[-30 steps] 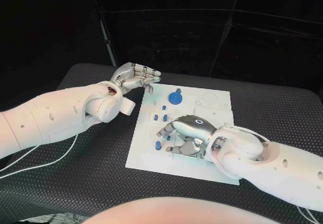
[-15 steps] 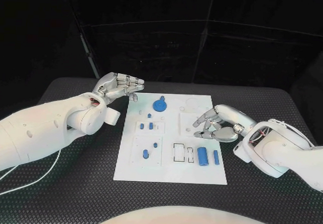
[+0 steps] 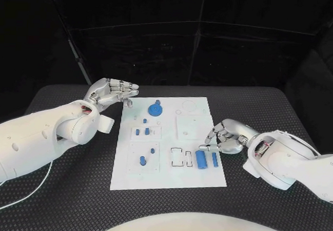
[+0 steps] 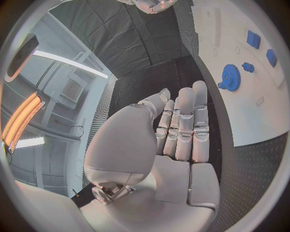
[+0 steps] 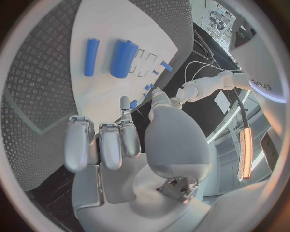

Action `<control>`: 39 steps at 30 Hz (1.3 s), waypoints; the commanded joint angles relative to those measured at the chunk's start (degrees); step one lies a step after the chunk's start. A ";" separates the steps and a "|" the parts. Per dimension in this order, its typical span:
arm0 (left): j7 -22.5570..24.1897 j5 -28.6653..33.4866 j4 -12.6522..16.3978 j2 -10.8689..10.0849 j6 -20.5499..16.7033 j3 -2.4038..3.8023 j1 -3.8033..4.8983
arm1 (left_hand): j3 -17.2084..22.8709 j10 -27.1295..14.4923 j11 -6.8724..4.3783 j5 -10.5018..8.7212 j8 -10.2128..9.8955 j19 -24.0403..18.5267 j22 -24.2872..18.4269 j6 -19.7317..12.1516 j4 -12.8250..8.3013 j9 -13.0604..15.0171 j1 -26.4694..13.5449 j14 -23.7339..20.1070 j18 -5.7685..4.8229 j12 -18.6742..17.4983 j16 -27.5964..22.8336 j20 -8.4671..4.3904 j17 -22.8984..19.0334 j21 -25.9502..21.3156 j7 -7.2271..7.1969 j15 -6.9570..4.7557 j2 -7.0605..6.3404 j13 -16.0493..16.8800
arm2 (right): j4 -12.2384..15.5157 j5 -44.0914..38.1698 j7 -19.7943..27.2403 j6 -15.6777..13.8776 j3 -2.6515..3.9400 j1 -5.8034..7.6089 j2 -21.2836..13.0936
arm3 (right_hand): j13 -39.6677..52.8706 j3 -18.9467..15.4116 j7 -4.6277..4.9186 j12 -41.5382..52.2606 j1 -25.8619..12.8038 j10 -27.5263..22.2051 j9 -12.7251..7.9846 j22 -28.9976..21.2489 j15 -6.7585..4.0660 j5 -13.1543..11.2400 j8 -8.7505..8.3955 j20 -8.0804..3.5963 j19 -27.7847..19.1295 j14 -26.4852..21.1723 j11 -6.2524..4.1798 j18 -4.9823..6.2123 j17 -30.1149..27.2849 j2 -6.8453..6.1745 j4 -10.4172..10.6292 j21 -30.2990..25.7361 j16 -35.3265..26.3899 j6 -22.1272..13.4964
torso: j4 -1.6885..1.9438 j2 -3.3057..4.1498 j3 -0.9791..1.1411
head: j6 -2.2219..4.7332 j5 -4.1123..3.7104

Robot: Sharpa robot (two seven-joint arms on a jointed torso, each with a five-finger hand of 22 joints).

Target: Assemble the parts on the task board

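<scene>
The white task board [image 3: 164, 172] lies in the middle of the black table. On it are a blue gear [image 3: 156, 110] at the far end, several small blue pegs [image 3: 142, 131] along the left half, and two blue cylinders [image 3: 201, 159] lying side by side near the right edge. My right hand [image 3: 225, 136] sits at the board's right edge just beyond the cylinders, fingers curled in and holding nothing. My left hand [image 3: 112, 91] hovers off the board's far left corner, fingers curled and holding nothing. The gear [image 4: 229, 76] lies to the right of my left hand [image 4: 175, 140]. The cylinders [image 5: 123, 58] lie to the left of my right hand [image 5: 121, 145].
Outlined rectangular slots [image 3: 181, 156] sit left of the cylinders. A round recess [image 3: 188, 104] and a square plate [image 3: 187, 127] mark the board's far right part. Black textured mat [image 3: 277, 110] surrounds the board on all sides.
The camera view has shifted. My right hand has drawn back from over the board's middle to its right edge, uncovering the two blue cylinders. My left hand stays near the far left corner.
</scene>
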 commanded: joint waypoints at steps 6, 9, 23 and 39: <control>0.28 0.22 0.06 -0.06 0.82 0.04 -0.08 | -0.08 -0.48 0.08 0.23 0.21 -0.22 -0.07 -0.20 0.13 -0.05 -0.58 -0.46 0.72 0.36 -0.24 0.31 -0.06 -0.30 0.21 0.12 0.16 -0.01 | 0.44 -12.19 -10.42 5.34 0.01 -2.37 1.83 | 4.30 -1.57 0.02 1.08 -1.13 0.91 1.13 3.39 0.24 -1.11 1.87 0.13 1.54 4.80 0.12 -1.51 8.58 -0.21 0.19 1.74 1.04 -1.11 | -0.05 -0.21 -0.05 | -0.58 0.29; 0.28 0.22 0.05 -0.12 0.81 0.04 -0.12 | -0.08 -0.48 0.08 0.23 0.21 -0.22 -0.07 -0.20 0.13 -0.05 -0.58 -0.46 0.72 0.36 -0.24 0.31 -0.06 -0.30 0.21 0.12 0.16 -0.01 | 0.45 -14.02 -11.23 5.60 0.01 -3.03 2.56 | 4.40 -1.66 0.00 1.12 -1.25 0.94 1.31 3.79 0.24 -1.16 2.18 0.14 1.68 4.81 0.10 -1.58 8.68 -0.20 0.20 1.93 1.09 -1.23 | -0.08 -0.20 -0.05 | -0.69 0.51; 0.17 0.22 0.01 -0.15 1.03 0.04 -0.27 | -0.08 -0.48 0.08 0.23 0.21 -0.22 -0.07 -0.20 0.13 -0.05 -0.58 -0.46 0.72 0.36 -0.24 0.31 -0.06 -0.30 0.21 0.12 0.16 -0.01 | -0.83 -17.61 -13.37 7.77 0.01 -3.64 4.87 | 4.66 -1.77 -0.20 1.15 -2.41 0.95 2.22 4.40 0.16 -1.20 3.82 0.11 1.84 4.82 -0.04 -1.68 8.93 0.31 0.24 2.22 1.19 -1.52 | -0.08 -0.05 -0.01 | -1.06 0.83; -0.09 0.22 0.07 -0.23 1.32 0.04 -0.35 | -0.08 -0.48 0.08 0.23 0.21 -0.22 -0.07 -0.20 0.13 -0.05 -0.58 -0.46 0.72 0.36 -0.24 0.31 -0.06 -0.30 0.21 0.12 0.16 -0.01 | -2.08 -19.44 -14.64 7.98 0.01 -5.35 7.78 | 5.21 -0.41 -0.54 1.07 0.52 1.10 4.16 5.10 -0.11 2.63 7.06 -0.12 1.97 4.87 -0.35 -1.78 9.41 3.59 -0.21 2.54 1.37 -2.76 | -0.14 -0.19 -0.04 | -1.59 0.87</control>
